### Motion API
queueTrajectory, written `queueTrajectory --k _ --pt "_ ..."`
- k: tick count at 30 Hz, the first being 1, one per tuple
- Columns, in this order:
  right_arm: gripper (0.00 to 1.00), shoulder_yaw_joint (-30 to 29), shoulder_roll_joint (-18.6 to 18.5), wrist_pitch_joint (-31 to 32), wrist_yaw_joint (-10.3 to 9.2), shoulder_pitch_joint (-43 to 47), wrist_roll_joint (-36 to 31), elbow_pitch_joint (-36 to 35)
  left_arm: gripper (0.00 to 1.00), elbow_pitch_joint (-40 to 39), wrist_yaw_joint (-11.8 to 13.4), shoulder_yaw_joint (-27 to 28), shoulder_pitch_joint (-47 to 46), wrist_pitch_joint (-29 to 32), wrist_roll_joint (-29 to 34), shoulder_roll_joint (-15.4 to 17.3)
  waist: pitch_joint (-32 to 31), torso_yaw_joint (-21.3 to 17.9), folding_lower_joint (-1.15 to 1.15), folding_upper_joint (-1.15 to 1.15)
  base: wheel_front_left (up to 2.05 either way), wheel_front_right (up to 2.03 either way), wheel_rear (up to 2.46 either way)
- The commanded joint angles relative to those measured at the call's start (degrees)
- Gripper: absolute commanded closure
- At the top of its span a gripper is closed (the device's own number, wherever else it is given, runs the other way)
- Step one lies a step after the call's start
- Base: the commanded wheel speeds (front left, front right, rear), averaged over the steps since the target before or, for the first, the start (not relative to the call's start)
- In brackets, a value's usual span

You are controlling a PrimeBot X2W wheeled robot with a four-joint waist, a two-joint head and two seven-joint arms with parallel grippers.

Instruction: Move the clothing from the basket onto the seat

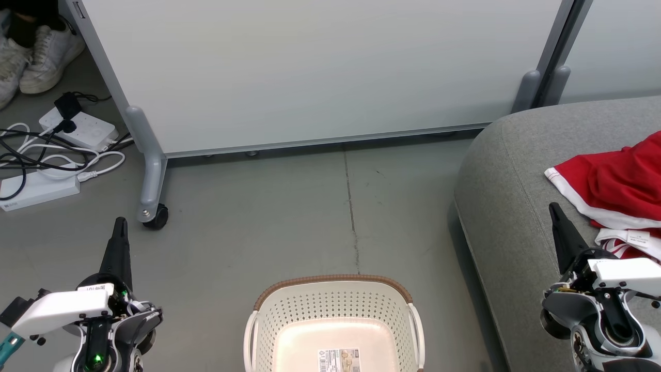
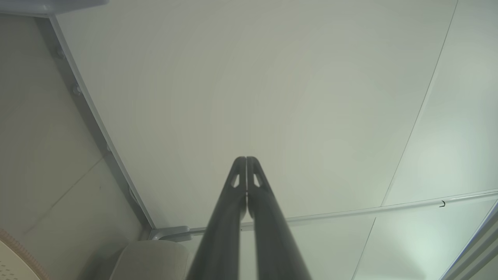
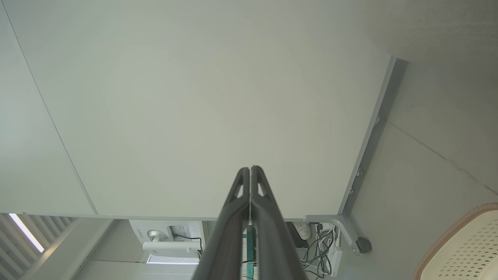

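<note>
Sitting nearest, at the bottom middle of the head view, the basket (image 1: 335, 302) stands on the grey floor (image 1: 289, 217). Its pale bottom is in plain sight with a paper label (image 1: 338, 360) stuck on it. Left of it the left pincer (image 1: 120, 223) points up and away above the floor. The left wrist view shows its fingers (image 2: 229, 210) pressed together with nothing between them. On the basket's other side stands the grey sofa (image 1: 506, 206), near the basket. The right pincer (image 1: 556, 209) hangs over its seat, fingers (image 3: 233, 212) likewise closed on nothing. Just beyond that pincer the red clothing (image 1: 619, 181) lies heaped on the seat, showing white trim and a small white tag. Farther back a pale partition (image 1: 310, 72) crosses the floor on a foot with a black wheel (image 1: 156, 217). At the far left lie white power strips (image 1: 77, 129) with tangled cables, and beyond them white shoes (image 1: 46, 51).
</note>
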Motion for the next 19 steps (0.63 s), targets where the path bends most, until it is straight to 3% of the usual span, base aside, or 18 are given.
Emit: queueTrajectory --k 1,19 --pt "1.0 -0.15 -0.53 0.23 0.14 -0.36 0.45 -0.02 1.0 0.02 -0.27 0.24 -0.9 0.01 0.0 0.13 0.0 0.0 0.0 0.0 0.0 0.0 0.0" --pt "1.0 -0.12 -0.53 0.21 0.14 -0.36 0.48 -0.02 1.0 0.01 -0.27 0.25 -0.9 0.01 0.01 0.12 0.0 0.0 0.0 0.0 0.0 0.0 0.0"
